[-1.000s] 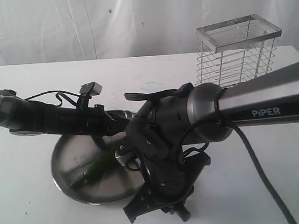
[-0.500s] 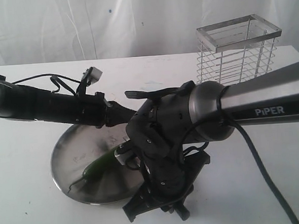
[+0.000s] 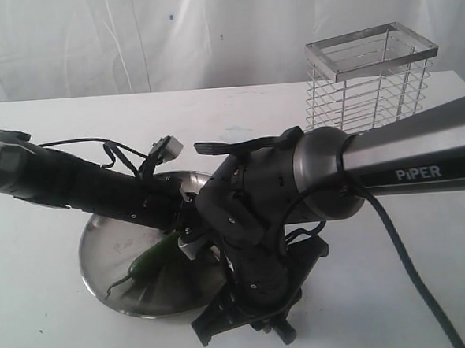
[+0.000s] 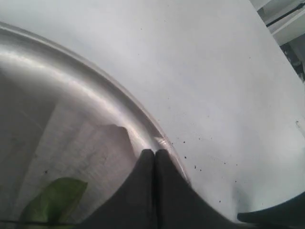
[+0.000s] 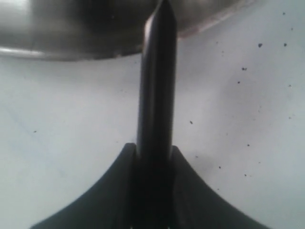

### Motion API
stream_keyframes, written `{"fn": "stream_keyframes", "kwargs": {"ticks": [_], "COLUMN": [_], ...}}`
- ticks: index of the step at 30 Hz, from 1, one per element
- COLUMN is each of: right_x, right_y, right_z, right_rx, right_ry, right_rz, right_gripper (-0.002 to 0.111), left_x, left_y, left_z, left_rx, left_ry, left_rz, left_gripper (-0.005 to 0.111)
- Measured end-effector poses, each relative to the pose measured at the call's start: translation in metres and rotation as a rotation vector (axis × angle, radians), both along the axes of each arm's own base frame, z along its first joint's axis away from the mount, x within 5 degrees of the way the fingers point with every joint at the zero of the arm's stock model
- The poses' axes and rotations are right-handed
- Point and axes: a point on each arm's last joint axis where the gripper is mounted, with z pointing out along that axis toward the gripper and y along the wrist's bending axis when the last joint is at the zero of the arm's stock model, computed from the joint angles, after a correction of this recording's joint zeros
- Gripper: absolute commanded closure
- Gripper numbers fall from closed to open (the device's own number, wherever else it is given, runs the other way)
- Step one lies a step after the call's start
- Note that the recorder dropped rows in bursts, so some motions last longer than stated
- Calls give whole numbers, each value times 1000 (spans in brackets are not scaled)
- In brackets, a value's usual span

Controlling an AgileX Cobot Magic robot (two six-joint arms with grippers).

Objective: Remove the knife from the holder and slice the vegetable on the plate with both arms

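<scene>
White worktop [image 3: 45,343]; wire holder [image 3: 369,79] upper right of frame. Steel plate [image 3: 103,257] lower left of centre. Dark knife [image 5: 157,81] clamped in right tool [image 5: 153,149] — tip at plate rim. Also at rim, left tool [image 4: 153,153] pressed together. Green vegetable [image 3: 147,262] lying in plate.

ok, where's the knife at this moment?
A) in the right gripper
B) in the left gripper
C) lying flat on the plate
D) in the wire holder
A: the right wrist view shows the dark knife clamped in the right gripper, tip toward the plate. The holder shows no knife, and the left gripper is shut on nothing.
</scene>
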Motion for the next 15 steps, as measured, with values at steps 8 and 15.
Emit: {"fn": "stream_keyframes", "kwargs": {"ticks": [8, 15], "right_x": [0, 2], "right_y": [0, 5], "right_z": [0, -1], "right_rx": [0, 57], "right_ry": [4, -25], "right_rz": [-22, -51], "right_gripper": [108, 108], "left_x": [0, 6], "left_y": [-2, 1], "left_z": [1, -1], "left_rx": [-9, 78], "left_ry": [-3, -51], "left_rz": [-4, 67], "left_gripper": [107, 107]}}
